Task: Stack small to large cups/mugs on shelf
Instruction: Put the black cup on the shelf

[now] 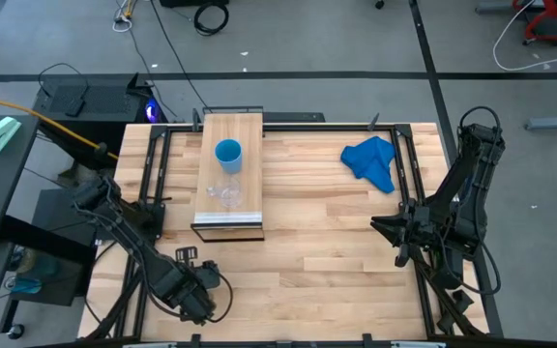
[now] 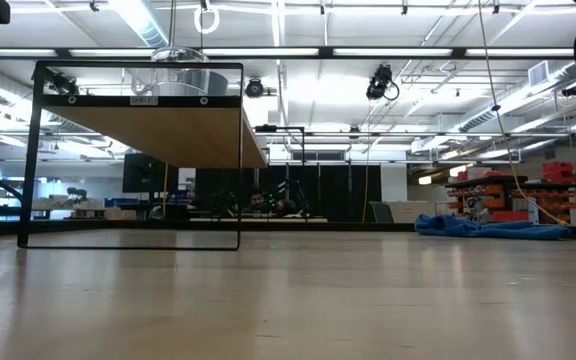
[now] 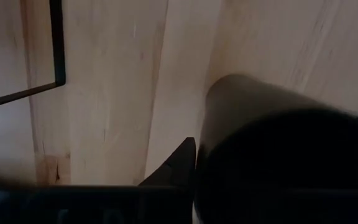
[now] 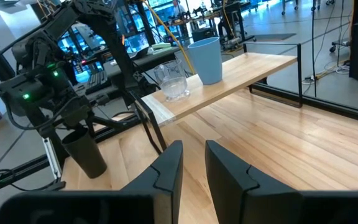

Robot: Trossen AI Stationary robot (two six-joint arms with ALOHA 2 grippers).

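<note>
At the near left corner of the worktop [image 1: 337, 251], left gripper [image 1: 199, 293] is on the black cup [image 4: 84, 152]. The cup is upright on the wood, with the gripper head right over its rim. The left wrist view puts the cup wall hard up against the jaws, filling the lower right of the frame. Can't tell whether the jaws are actually clamped on it or just bracketing it, and nothing shows it lifted. My read is that the step in hand is the pickup of the largest cup, at the grasp stage. The next move needs a confirmed firm hold, then a straight lift high enough to clear the shelf edge before carrying it away from the near edge. A tall smooth cylinder could tip or slip if it's pinched off-centre. Right gripper [image 4: 192, 148] is parked at the right side of the worktop, well apart from everything, jaws apart with nothing between them. Further back, the shelf [image 1: 245, 135] runs lengthwise away from the near edge. The clear glass [image 1: 225, 193] sits near its front end and the blue cup [image 1: 227, 154] just behind it. They are close together but not nested, so no stacking is done yet. Shelf space behind the blue cup looks free for the black one, if the order runs small to large going back. Blue cloth [image 1: 373, 162] lies far right on the worktop, out of the path.
</note>
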